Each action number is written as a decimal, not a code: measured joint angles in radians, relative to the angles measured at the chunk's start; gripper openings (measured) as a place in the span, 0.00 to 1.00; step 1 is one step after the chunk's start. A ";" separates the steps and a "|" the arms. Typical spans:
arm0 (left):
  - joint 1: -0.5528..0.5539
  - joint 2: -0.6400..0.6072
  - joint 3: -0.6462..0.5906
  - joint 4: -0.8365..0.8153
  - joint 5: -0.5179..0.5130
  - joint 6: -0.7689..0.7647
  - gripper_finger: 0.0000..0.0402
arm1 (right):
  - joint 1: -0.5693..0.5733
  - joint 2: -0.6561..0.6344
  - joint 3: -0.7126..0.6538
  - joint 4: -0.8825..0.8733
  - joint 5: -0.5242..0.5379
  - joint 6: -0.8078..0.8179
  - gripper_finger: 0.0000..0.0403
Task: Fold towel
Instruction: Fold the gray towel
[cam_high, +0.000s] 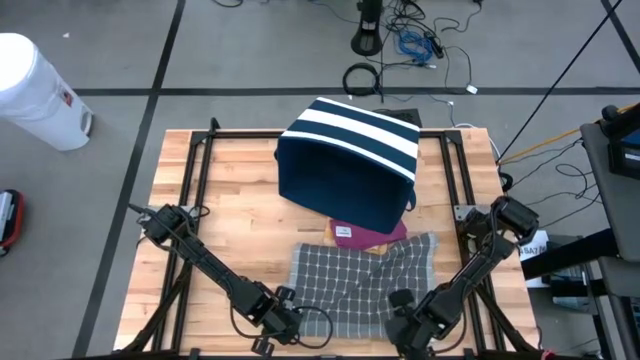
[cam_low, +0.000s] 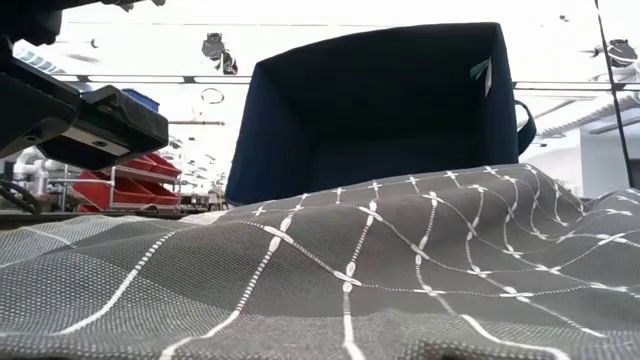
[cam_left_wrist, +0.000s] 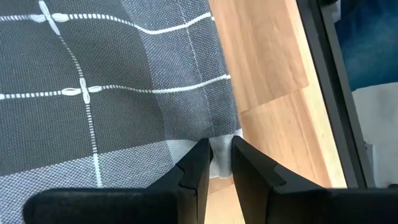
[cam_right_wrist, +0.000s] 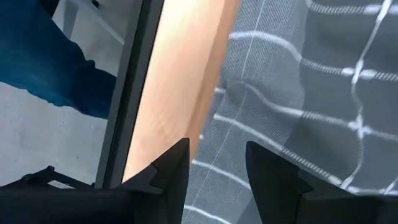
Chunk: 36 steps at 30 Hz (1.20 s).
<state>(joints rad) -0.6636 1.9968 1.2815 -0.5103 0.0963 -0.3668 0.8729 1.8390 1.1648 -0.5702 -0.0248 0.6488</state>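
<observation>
A gray towel (cam_high: 362, 280) with thin white lines lies on the wooden table (cam_high: 240, 215), near the front edge. It is not flat; it has bumps and wrinkles. Behind it sits a big dark blue box (cam_high: 348, 160) with white stripes on one side. A pink cloth (cam_high: 366, 235) peeks out between the box and the towel.

The left claw (cam_high: 283, 322) is down at the front left corner of the towel. In the left wrist view, its two dark fingers (cam_left_wrist: 198, 168) stand a little apart, and the towel's pale corner sits in the gap between them.

The right claw (cam_high: 405, 325) is down at the front right part of the towel. In the right wrist view, its fingers (cam_right_wrist: 177, 168) are apart, with the towel's edge under the gap and nothing pinched.
</observation>
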 joint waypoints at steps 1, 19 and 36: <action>0.000 0.000 0.000 -0.001 0.000 0.000 0.19 | 0.006 0.001 0.000 -0.001 0.000 0.011 0.36; 0.000 0.001 -0.002 -0.006 -0.011 -0.014 0.19 | 0.052 0.064 0.003 -0.003 0.044 0.102 0.35; 0.007 -0.019 -0.005 -0.019 -0.017 0.018 0.27 | 0.036 0.066 0.002 -0.036 0.052 0.046 0.03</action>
<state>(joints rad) -0.6567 1.9777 1.2762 -0.5292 0.0794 -0.3491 0.9089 1.9051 1.1671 -0.6064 0.0277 0.6947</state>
